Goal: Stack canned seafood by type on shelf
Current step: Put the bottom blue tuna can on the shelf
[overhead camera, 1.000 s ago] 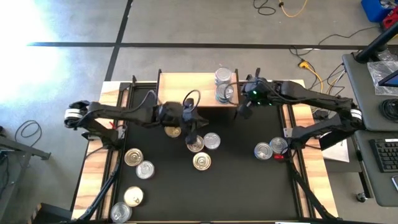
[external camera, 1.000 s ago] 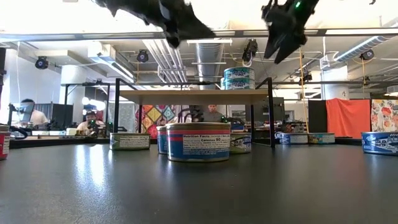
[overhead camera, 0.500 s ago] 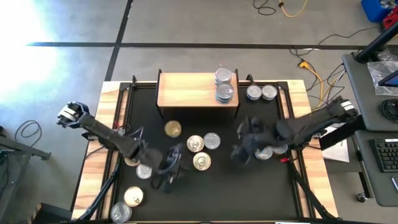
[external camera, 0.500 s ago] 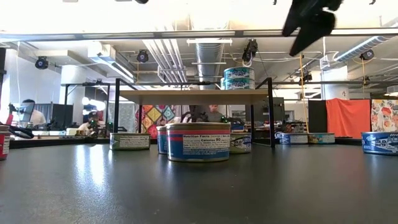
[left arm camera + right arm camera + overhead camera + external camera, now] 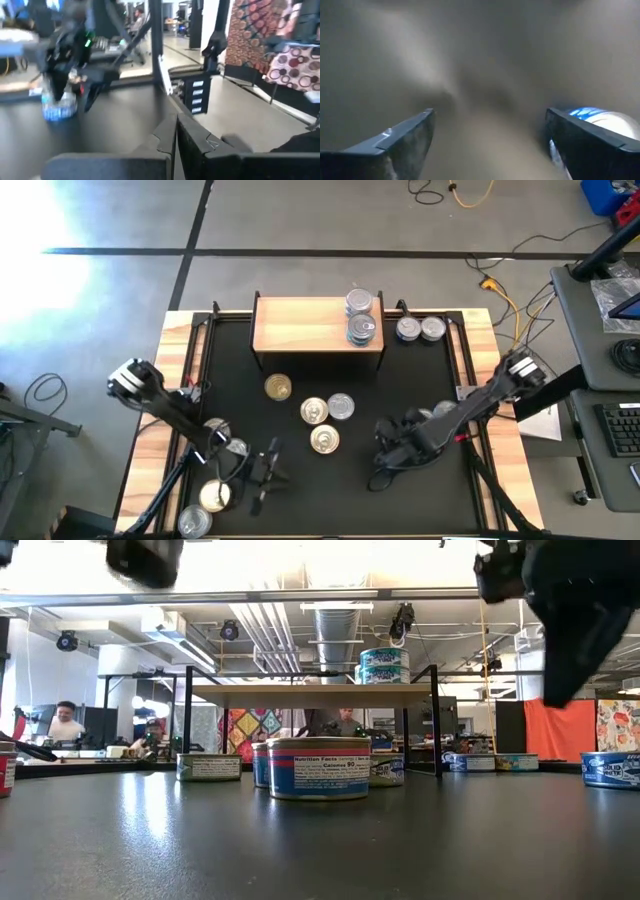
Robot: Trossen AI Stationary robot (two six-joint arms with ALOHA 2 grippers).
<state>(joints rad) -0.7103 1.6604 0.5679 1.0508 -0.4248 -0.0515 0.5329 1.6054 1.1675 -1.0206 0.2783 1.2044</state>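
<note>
Two stacks of canned seafood (image 5: 358, 317) stand at the right end of the shelf (image 5: 305, 325), upper centre of frame; other tins lie scattered on the black desk (image 5: 330, 490). The right tool (image 5: 385, 448), fingers apart and empty, hangs lower right and should straddle one tin squarely before closing. The left tool (image 5: 264, 475), lower left, is closed on nothing.
</note>
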